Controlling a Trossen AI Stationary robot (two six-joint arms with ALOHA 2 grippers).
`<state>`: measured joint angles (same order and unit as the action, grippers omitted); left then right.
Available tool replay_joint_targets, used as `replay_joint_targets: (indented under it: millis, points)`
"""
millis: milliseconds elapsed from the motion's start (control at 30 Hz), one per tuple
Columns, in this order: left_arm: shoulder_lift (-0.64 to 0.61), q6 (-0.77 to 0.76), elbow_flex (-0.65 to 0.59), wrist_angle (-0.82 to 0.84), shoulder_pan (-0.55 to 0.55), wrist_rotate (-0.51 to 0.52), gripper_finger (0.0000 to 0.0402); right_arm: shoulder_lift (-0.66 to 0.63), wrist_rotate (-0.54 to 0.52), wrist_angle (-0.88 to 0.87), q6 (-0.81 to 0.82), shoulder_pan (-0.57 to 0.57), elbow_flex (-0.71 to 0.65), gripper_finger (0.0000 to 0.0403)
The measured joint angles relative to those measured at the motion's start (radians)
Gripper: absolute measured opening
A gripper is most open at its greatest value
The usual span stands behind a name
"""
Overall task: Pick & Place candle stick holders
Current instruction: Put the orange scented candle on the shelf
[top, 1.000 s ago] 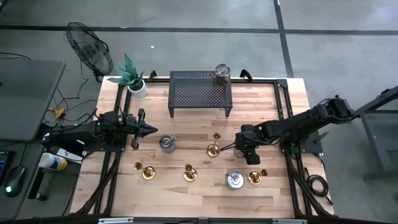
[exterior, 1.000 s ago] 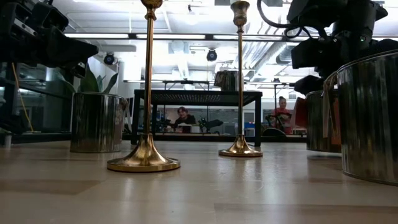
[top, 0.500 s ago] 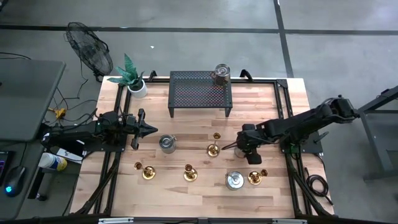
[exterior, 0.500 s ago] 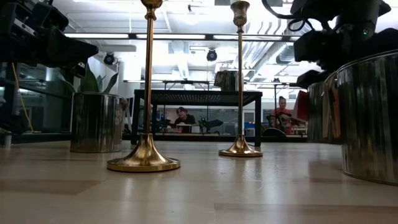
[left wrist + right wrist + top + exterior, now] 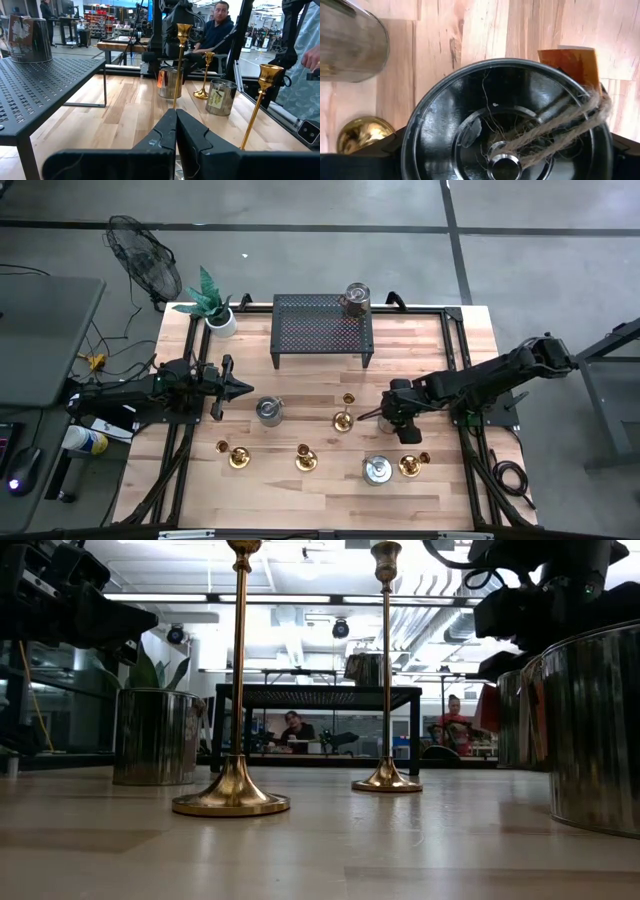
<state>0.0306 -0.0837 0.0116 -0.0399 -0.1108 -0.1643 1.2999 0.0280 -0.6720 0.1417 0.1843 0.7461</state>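
Several gold candle stick holders stand on their round bases on the wooden table: one tall (image 5: 347, 418) at the middle, and three along the near side (image 5: 237, 455), (image 5: 305, 459), (image 5: 411, 464). My right gripper (image 5: 402, 420) points steeply down beside the tall one, around a metal cup (image 5: 470, 100) with an orange tag and twine. The arm hides that cup in the high view. In the low view the cup (image 5: 518, 720) hangs just above the table. At the left, my left gripper (image 5: 243, 388) is shut and level, holding nothing. My right gripper holds the metal cup by its outer wall, just below the rim (image 5: 412, 135), one finger (image 5: 390, 147) on each of two opposite sides. The fingers come from above, slanting down. The cup stays upright, mouth up, its bottom a little off the table.
A second metal cup (image 5: 268, 411) stands left of the middle, a third (image 5: 377, 470) at the near right. A black mesh rack (image 5: 323, 330) with a cup (image 5: 357, 298) on it is at the far side, a potted plant (image 5: 215, 310) at the far left corner.
My right gripper has gone up a little with the tagged cup, which has come off the table and stays upright.
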Motion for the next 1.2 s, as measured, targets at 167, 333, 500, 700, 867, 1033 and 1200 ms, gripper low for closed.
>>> replay_joint_targets:
  millis: [167, 333, 500, 700, 867, 1033, 1200]
  points:
    - [0.0, 0.0, 0.0, 0.0, 0.0, 0.0, 0.0, 0.0, 0.005, -0.055, -0.008, -0.047, 0.056, 0.0358]
    - [0.0, 0.0, 0.0, 0.0, 0.0, 0.0, 0.0, 0.0, 0.006, -0.128, -0.048, -0.095, 0.14, 0.0358]
    - [0.0, 0.0, 0.0, 0.0, 0.0, 0.0, 0.0, 0.0, 0.001, -0.256, -0.078, -0.141, 0.243, 0.0358]
    - [0.0, 0.0, 0.0, 0.0, 0.0, 0.0, 0.0, 0.0, -0.02, -0.401, -0.099, -0.191, 0.367, 0.0358]
    - [0.0, 0.0, 0.0, 0.0, 0.0, 0.0, 0.0, 0.0, -0.048, -0.477, -0.151, -0.234, 0.464, 0.0358]
    - [0.0, 0.0, 0.0, 0.0, 0.0, 0.0, 0.0, 0.0, -0.059, -0.487, -0.192, -0.292, 0.542, 0.0358]
    - [0.0, 0.0, 0.0, 0.0, 0.0, 0.0, 0.0, 0.001, -0.08, -0.487, -0.202, -0.356, 0.586, 0.0358]
